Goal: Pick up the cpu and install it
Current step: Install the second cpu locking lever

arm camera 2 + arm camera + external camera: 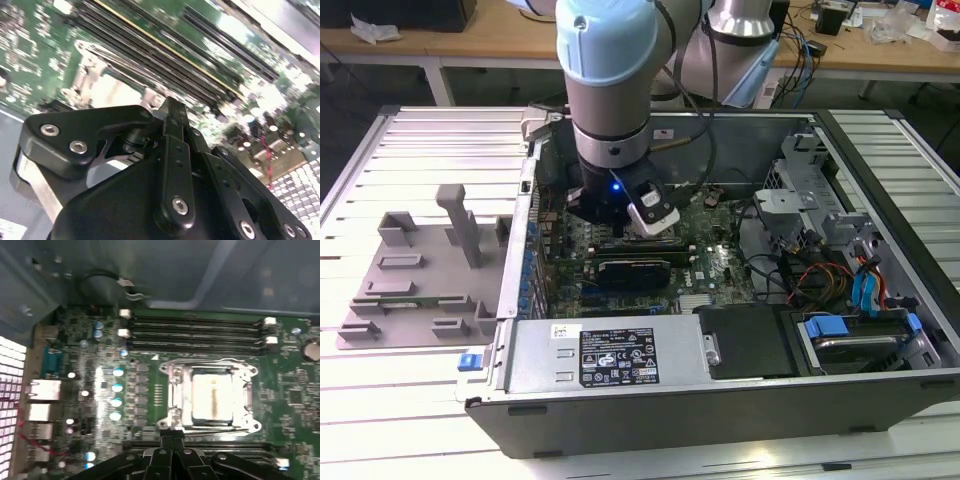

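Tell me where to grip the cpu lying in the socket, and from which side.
Take the cpu by two opposite edges of its thin rim, coming straight down from above. It lies flat with its top plate up, and the socket frame rings it closely, so a sideways approach looks blocked. The claw sits just off the frame and appears shut.

pale slatted table (pixel 410 135) in front, cluttered wooden benches (pixel 880 50) behind.
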Motion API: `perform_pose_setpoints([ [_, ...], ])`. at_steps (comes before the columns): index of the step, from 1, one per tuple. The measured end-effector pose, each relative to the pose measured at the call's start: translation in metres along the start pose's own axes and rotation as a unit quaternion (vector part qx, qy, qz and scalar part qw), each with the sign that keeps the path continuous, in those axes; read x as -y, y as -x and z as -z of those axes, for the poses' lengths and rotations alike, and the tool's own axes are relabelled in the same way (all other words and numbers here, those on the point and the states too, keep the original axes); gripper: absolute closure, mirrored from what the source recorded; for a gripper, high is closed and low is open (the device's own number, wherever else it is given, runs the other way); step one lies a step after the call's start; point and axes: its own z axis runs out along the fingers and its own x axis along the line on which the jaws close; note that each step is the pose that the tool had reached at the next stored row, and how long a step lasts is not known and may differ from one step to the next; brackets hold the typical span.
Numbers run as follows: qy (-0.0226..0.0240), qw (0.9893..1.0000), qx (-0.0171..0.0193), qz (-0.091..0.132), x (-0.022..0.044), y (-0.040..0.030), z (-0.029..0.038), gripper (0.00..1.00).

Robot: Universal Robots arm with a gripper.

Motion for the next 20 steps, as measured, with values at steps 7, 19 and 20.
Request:
perform_pose_setpoints([
  [7,-0.0008,1.0000,0.0001,-0.001,-0.0205,0.0172,-0.0048,0.89],
  [19,-0.0247,0.9997,0.0000,-0.004,-0.0311,0.0440,-0.0022,0.89],
  [20,-0.0332,0.9994,-0.0002,-0.003,-0.0314,0.0440,-0.0021,0.89],
])
